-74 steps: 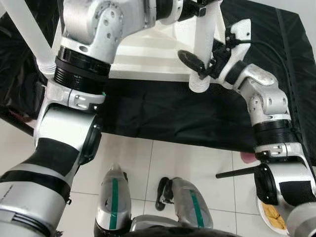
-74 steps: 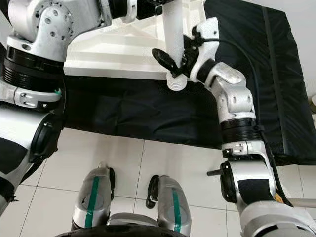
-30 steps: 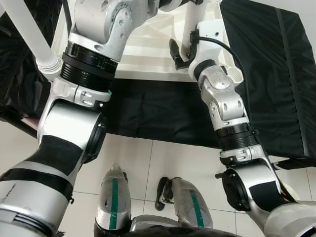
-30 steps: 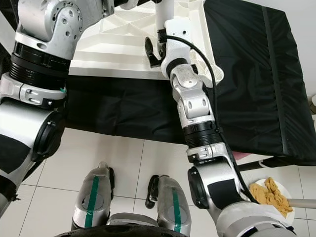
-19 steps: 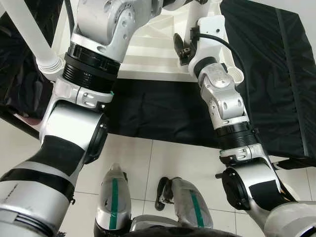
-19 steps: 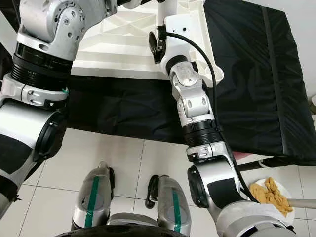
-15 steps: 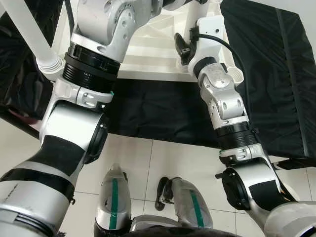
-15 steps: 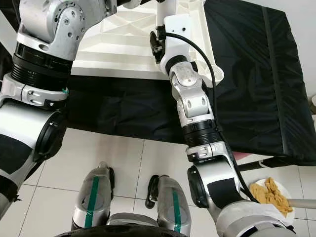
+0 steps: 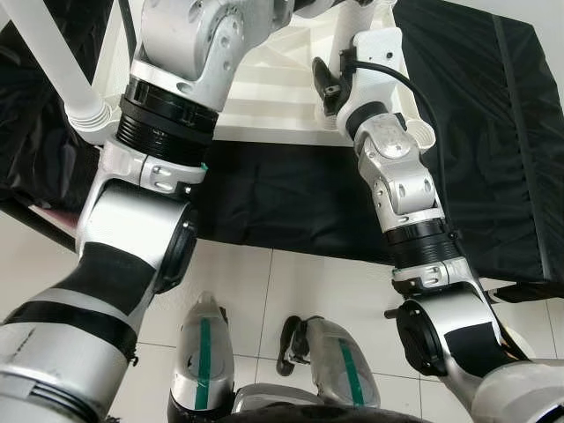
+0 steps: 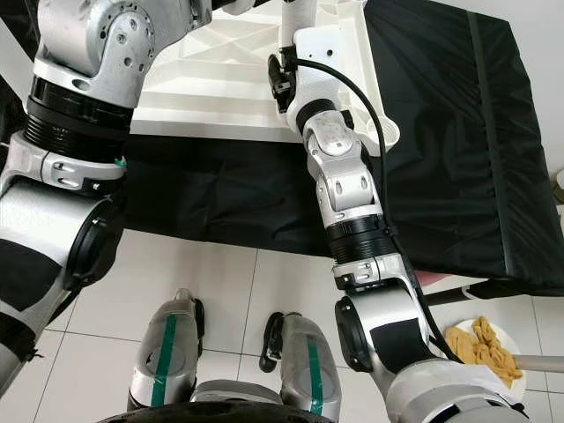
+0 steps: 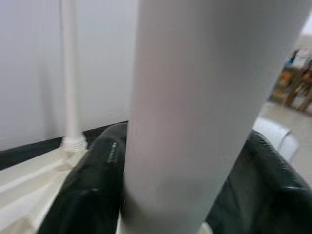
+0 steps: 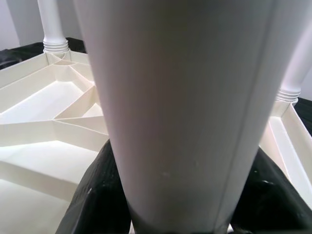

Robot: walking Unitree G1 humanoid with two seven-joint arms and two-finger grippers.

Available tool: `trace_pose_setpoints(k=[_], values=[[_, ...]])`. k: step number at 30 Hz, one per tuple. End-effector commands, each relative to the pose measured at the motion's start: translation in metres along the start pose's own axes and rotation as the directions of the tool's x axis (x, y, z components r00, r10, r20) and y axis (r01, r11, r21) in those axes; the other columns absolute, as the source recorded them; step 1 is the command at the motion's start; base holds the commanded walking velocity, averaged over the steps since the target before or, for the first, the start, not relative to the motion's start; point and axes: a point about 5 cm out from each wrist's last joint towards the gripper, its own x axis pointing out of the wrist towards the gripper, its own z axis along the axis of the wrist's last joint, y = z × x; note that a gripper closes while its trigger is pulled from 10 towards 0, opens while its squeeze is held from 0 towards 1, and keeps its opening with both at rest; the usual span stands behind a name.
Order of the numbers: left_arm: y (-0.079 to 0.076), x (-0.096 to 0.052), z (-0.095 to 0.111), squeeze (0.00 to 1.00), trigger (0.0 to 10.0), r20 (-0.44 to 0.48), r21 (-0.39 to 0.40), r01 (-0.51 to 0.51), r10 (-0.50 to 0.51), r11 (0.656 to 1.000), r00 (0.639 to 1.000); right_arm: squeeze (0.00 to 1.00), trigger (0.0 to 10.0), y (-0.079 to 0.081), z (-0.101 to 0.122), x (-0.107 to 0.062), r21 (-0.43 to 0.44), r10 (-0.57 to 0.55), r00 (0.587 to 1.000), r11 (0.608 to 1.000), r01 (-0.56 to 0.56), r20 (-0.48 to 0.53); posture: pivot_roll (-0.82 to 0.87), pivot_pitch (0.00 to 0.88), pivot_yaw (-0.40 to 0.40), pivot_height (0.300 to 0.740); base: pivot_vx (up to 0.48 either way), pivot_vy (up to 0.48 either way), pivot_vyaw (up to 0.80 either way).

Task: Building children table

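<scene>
The white children's table (image 9: 264,88) lies upside down on a black cloth, ribbed underside up. A white table leg (image 10: 295,13) is held upright over it, left of its near right corner. My right gripper (image 12: 175,204) is shut on this leg low down, and its black fingers (image 10: 280,75) show beside the leg. Higher up the same leg, my left gripper (image 11: 168,195) is shut around it, one finger (image 11: 92,185) on each side. A second leg (image 9: 53,62) stands in the near left corner. Further legs (image 12: 53,24) rise at the far corners.
The black cloth (image 9: 476,132) covers the low surface under the table and extends right. White floor tiles (image 9: 291,291) and my feet are below. A plate with yellow-brown food (image 10: 480,348) sits on the floor at right, near a black rod (image 9: 414,308).
My right gripper has carried the leg from beyond the table's near edge to over the table, left of the near right corner. Over the last second both arms barely shifted.
</scene>
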Motion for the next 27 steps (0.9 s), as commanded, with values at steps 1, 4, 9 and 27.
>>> trace_pose_setpoints(k=[1,4,9,27], values=[[-0.007,0.000,0.009,1.00,10.0,0.031,-0.020,0.063,-0.062,0.998,0.998,0.00,10.0,-0.007,0.007,0.001,0.009,-0.043,0.999,0.999,0.043,0.023,0.15,0.008,-0.081,0.740,0.000,0.000,0.00],[-0.007,-0.002,0.015,1.00,10.0,0.052,-0.032,0.069,-0.068,0.997,0.996,0.00,10.0,-0.011,0.006,0.002,0.014,-0.076,0.997,0.997,0.076,0.013,0.15,0.007,-0.084,0.740,0.000,0.000,0.00],[-0.005,-0.005,0.020,1.00,10.0,0.066,-0.053,0.060,-0.056,0.997,0.996,0.00,10.0,-0.017,0.006,0.004,0.025,-0.108,0.994,0.994,0.107,0.004,0.15,0.026,-0.085,0.740,0.000,0.000,0.00],[0.041,-0.043,0.009,0.00,10.0,0.098,-0.299,-0.137,0.173,0.944,0.980,0.00,10.0,-0.055,0.016,0.002,0.091,-0.229,0.973,0.970,0.225,0.036,0.13,0.059,-0.072,0.740,0.000,0.000,0.00]])
